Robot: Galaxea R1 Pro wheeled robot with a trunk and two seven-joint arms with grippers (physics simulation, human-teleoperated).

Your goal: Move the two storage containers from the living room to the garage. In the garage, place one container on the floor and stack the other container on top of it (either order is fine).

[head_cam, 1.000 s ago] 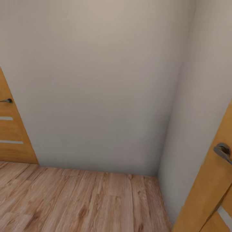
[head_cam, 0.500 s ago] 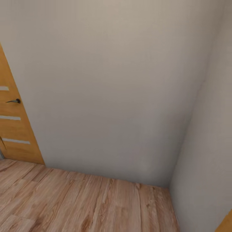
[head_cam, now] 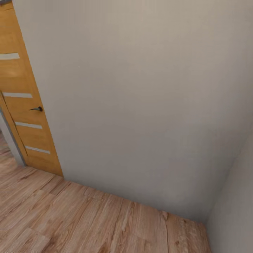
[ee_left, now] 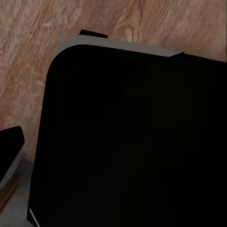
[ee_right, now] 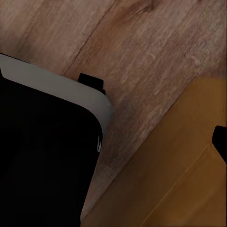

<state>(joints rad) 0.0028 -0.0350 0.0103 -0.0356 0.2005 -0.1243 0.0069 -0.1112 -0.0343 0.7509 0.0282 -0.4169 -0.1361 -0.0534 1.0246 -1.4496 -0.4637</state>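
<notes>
Living room floor, wooden door fuller in view than before; left hand, right hand grip untellable.

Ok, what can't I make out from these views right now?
- Head view: the wooden door is cut off by the left edge; what lies past it is hidden.
- Left wrist view: a black body blocks most of the wood-plank floor; gripper state unreadable.
- Right wrist view: an orange-brown panel is cut off, too close to identify.
</notes>
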